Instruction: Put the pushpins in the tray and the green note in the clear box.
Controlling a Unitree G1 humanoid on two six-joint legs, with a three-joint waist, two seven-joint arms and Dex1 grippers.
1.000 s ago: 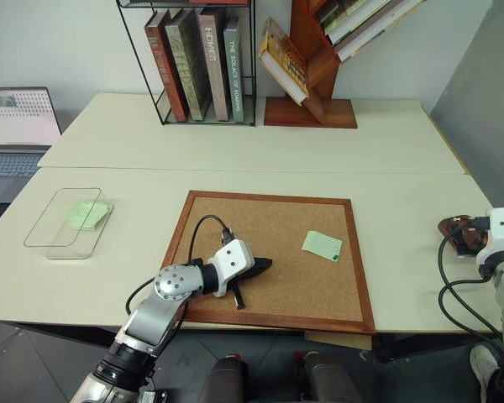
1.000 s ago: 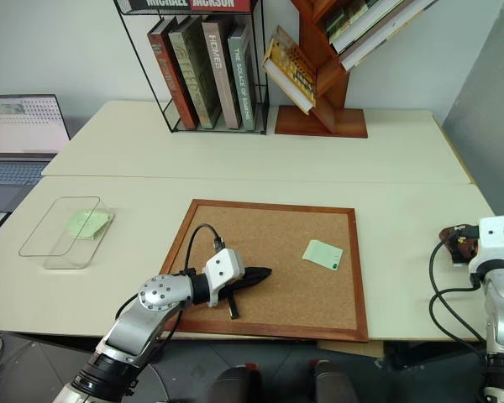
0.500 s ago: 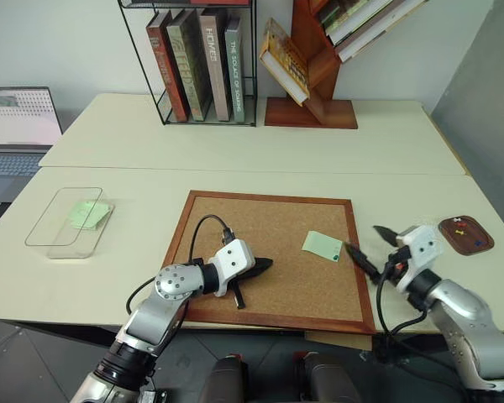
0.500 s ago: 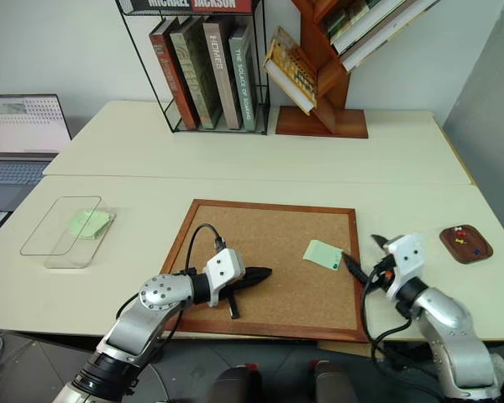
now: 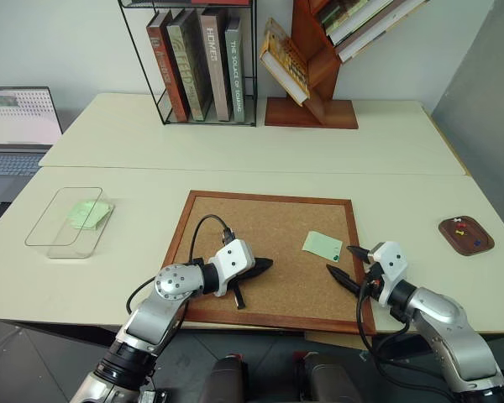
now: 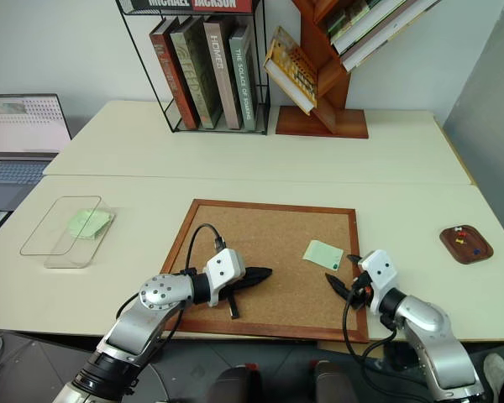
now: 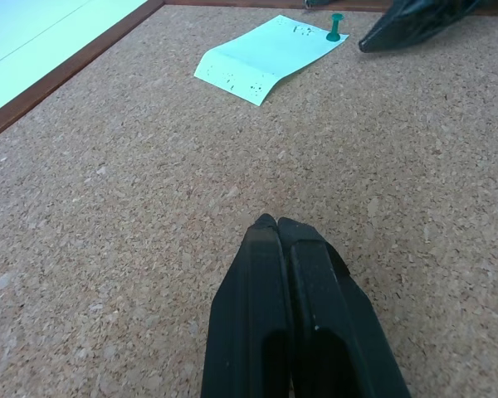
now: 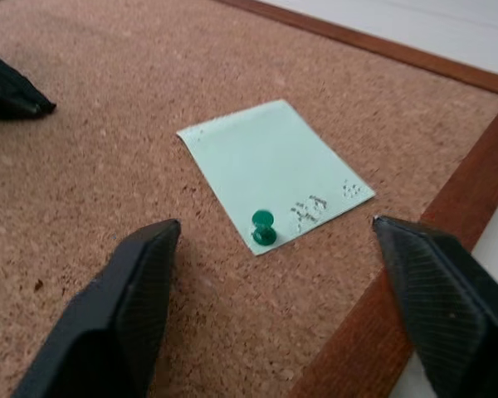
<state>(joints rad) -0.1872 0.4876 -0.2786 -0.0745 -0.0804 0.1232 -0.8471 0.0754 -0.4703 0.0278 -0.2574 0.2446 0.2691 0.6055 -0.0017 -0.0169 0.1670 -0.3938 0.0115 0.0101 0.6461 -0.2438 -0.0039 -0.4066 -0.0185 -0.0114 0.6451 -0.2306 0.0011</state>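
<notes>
Cream tabletops (image 5: 235, 159) carried a cork board (image 5: 269, 252) where a green note (image 5: 322, 245) lay pinned by a green pushpin (image 8: 263, 226) near the right frame. Just beside it, the right gripper (image 5: 349, 264) stood with fingers spread; the left gripper (image 5: 254, 270) rested pinched together on the cork. More pushpins (image 5: 464, 234) sat in the tray (image 5: 465, 234) at far right. Another green sheet (image 5: 87, 214) lay in the clear box (image 5: 67, 222) at far left.
</notes>
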